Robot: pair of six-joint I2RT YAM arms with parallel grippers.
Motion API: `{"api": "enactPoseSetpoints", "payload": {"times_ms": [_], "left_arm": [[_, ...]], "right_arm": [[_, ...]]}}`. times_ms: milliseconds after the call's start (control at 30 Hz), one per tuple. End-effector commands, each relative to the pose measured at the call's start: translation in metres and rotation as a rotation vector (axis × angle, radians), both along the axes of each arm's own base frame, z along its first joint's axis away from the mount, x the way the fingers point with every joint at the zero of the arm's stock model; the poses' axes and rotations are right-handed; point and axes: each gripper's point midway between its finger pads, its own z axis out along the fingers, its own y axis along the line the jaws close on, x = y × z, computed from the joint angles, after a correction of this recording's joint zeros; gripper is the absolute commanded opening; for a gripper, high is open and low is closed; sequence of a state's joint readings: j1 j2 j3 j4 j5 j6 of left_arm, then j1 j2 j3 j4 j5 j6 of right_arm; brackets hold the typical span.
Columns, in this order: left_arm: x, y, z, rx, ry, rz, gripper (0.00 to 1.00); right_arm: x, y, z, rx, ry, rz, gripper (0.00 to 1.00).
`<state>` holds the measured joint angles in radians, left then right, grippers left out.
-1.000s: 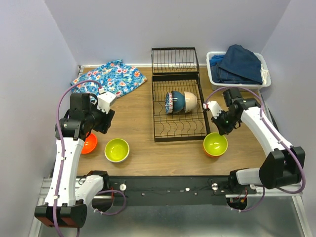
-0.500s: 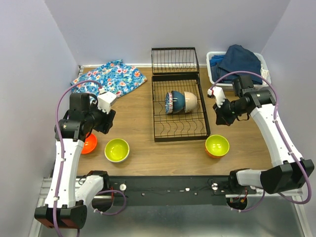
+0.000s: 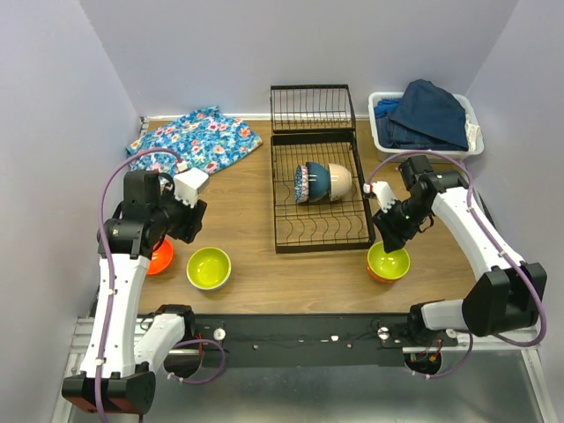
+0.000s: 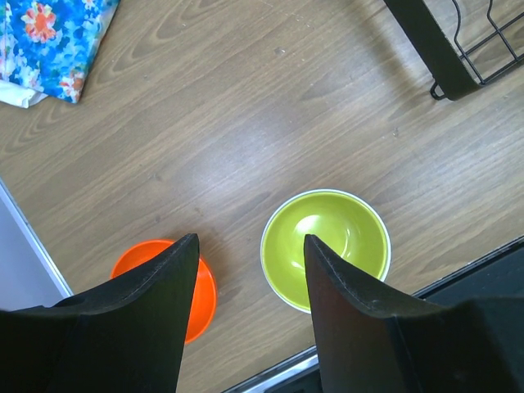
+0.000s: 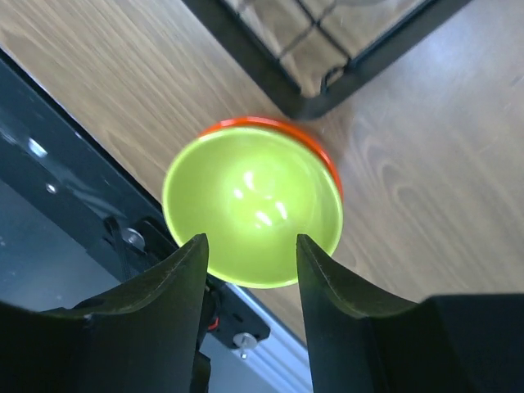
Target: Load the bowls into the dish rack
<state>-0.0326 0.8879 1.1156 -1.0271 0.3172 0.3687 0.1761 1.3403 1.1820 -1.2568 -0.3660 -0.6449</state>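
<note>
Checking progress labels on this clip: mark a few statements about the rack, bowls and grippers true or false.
1. Three bowls stand in the rack. True.
2. The right gripper grips the orange-and-lime bowl. False: it hovers open above that bowl.
3. The left gripper is open and empty. True.
4. The bin holds bowls. False: it holds blue clothes.

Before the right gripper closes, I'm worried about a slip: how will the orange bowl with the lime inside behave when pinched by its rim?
The orange bowl with the lime inside shows glare spots, so it is probably smooth and slippery. Its crisp, even rim suggests a stiff shell that won't flex. The rounded wall may let it swing in a rim pinch.
</note>
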Motion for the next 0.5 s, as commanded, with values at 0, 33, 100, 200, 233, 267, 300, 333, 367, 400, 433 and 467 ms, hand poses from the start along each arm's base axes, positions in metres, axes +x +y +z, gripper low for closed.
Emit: {"api": "enactPoseSetpoints", "payload": {"times_ms": [0,33,100,200,233,267,300,333,367,400,433,467], "left_arm": [[-0.005,-0.001,-0.003,-0.010,-0.003,-0.008,0.63],[-0.007,-0.001,-0.006,-0.006,0.010,-0.009,0.63],[-0.008,0.002,-0.008,0.007,0.014,-0.005,0.63],[-0.011,0.006,-0.014,0.035,0.027,0.001,0.63],[-0.012,0.008,-0.017,0.043,0.036,0.006,0.63],[-0.013,0.010,-0.019,0.051,0.039,0.009,0.63],[-0.014,0.010,-0.020,0.056,0.041,0.010,0.63],[-0.015,0.012,-0.024,0.064,0.051,0.013,0.63],[-0.016,0.012,-0.026,0.067,0.053,0.011,0.63],[-0.017,0.012,-0.026,0.068,0.050,0.010,0.63],[-0.019,0.013,-0.028,0.071,0.062,0.012,0.63],[-0.020,0.014,-0.030,0.078,0.065,0.010,0.63]], "right_arm": [[0.007,-0.019,-0.022,-0.120,-0.001,-0.037,0.56],[0.007,-0.020,-0.025,-0.130,0.002,-0.040,0.56],[0.012,-0.024,-0.031,-0.156,-0.001,-0.047,0.56],[0.014,-0.027,-0.040,-0.180,0.013,-0.044,0.56],[0.016,-0.028,-0.042,-0.185,0.012,-0.046,0.56],[0.016,-0.028,-0.044,-0.189,0.013,-0.046,0.56],[0.019,-0.029,-0.046,-0.190,0.010,-0.050,0.56],[0.020,-0.029,-0.048,-0.193,0.010,-0.052,0.56],[0.022,-0.028,-0.048,-0.194,0.008,-0.050,0.56],[0.023,-0.029,-0.050,-0.201,0.007,-0.047,0.56],[0.024,-0.030,-0.052,-0.207,0.012,-0.047,0.56],[0.025,-0.031,-0.053,-0.210,0.012,-0.047,0.56]]}}
